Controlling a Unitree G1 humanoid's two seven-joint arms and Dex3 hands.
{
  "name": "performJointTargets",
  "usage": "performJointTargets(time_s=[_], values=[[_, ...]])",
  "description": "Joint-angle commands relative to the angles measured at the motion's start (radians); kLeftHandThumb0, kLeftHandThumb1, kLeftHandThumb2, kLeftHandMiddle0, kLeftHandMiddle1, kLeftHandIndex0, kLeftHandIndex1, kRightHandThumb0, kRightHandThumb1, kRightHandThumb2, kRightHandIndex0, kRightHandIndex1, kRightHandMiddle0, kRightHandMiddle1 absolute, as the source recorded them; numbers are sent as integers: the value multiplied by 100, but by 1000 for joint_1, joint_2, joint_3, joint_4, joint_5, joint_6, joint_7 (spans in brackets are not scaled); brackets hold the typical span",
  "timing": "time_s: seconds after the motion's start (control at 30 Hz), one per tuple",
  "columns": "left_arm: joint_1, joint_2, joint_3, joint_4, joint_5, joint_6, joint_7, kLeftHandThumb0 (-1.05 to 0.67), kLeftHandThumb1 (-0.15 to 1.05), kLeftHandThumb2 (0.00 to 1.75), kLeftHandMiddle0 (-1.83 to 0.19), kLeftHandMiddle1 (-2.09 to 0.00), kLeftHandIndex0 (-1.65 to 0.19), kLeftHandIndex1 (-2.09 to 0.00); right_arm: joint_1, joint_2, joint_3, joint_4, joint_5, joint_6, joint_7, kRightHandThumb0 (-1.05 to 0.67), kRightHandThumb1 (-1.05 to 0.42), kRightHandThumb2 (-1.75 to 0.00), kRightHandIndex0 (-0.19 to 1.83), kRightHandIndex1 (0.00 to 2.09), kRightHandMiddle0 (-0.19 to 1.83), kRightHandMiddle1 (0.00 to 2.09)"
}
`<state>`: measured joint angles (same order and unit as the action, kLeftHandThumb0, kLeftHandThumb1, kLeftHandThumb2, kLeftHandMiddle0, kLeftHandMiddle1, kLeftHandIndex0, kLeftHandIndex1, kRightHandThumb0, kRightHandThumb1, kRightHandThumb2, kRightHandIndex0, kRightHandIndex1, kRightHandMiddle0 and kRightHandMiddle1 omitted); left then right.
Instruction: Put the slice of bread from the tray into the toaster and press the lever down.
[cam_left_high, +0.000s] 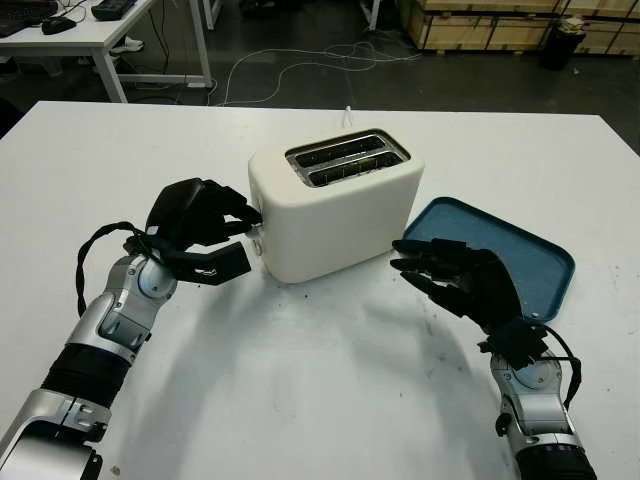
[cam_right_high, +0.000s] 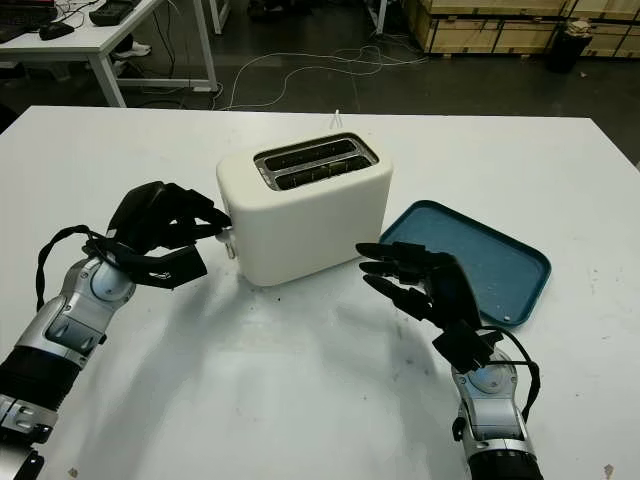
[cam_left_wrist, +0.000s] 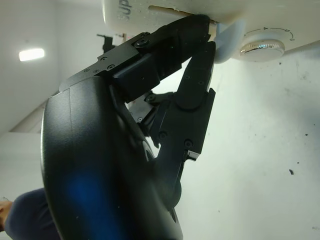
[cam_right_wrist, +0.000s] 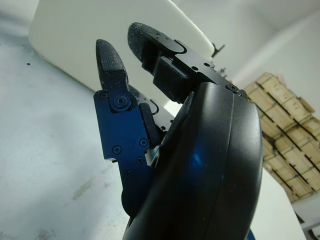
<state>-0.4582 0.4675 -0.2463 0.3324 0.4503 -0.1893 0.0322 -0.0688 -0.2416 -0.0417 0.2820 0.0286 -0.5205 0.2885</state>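
The white toaster (cam_left_high: 335, 215) stands mid-table with two dark top slots (cam_left_high: 347, 158). Something brownish sits low in the front slot; I cannot tell if it is the bread. My left hand (cam_left_high: 250, 238) is at the toaster's left end, fingers curled, one fingertip (cam_left_wrist: 200, 22) resting on the pale lever (cam_left_wrist: 226, 42) beside the dial (cam_left_wrist: 261, 47), with the thumb held apart below it. On the other side, my right hand (cam_left_high: 420, 265) is open, a little off the toaster's right front corner, holding nothing. The blue tray (cam_left_high: 520, 255) to the right has no bread on it.
The toaster's white cable (cam_left_high: 346, 112) runs off the table's far edge. Beyond the table are a desk (cam_left_high: 90, 35), floor cables and wooden crates (cam_left_high: 500, 25). Bare white tabletop (cam_left_high: 320, 380) lies between my arms.
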Motion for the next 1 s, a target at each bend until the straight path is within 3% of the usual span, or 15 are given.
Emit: performJointTargets(time_s=[0.0, 0.13, 0.27, 0.53, 0.97], values=[[5, -206, -162, 82, 32, -40, -32, -30, 80, 1, -94, -129, -133, -7, 2, -10, -6, 2, 0, 2, -3, -40, -89, 0, 110, 0, 99, 0], [-6, -362, -188, 289, 30, -48, 78, -30, 84, 2, -91, -129, -133, -8, 3, -13, -9, 4, -1, 2, -2, -40, -89, 0, 110, 0, 98, 0], [8, -435, -189, 405, 14, -25, 122, -29, 86, 2, -90, -130, -130, -8, 1, -21, -16, 9, 10, -3, 8, -39, -89, 0, 110, 0, 98, 0], [64, -413, -180, 491, -14, -75, 202, -23, 87, 1, -90, -130, -128, -8, -7, -32, -18, 19, -1, -12, 10, -39, -89, 0, 110, 0, 99, 1], [97, -356, -184, 461, -3, -109, 219, -28, 87, 0, -89, -126, -128, -13, -8, -37, -11, 18, -2, -10, 13, -40, -89, 0, 110, 0, 100, 0]])
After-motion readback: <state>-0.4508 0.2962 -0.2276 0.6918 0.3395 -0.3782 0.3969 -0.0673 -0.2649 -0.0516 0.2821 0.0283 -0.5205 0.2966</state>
